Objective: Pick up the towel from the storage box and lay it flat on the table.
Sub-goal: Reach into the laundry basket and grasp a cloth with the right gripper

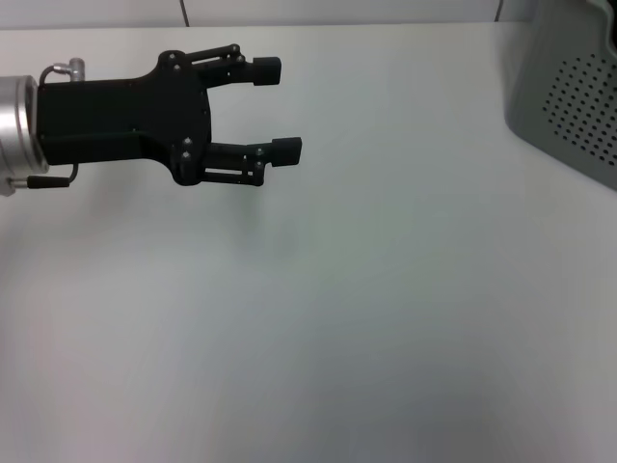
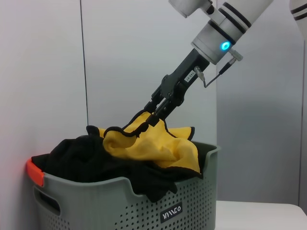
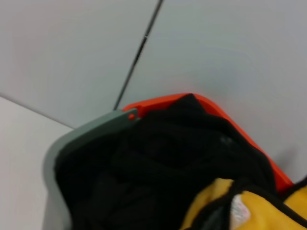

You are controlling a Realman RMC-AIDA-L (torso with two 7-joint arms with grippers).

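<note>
Bare white tabletop (image 1: 318, 328); left gripper (image 1: 275, 106) hovers spread; right gripper (image 2: 156, 115) reaches yellow towel (image 2: 153, 143) atop grey storage box (image 2: 144, 206).

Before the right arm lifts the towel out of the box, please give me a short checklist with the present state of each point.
1. Right pincer shut on the towel: not ok, still part open.
2. Fingers are at an edge fold, not the middle: ok.
3. Towel free of the black cloth under it: cannot tell.
4. Left pincer open, over the table, away from the storage box: ok.
5. Towel out of the box: not ok, most of it lies inside.
</note>
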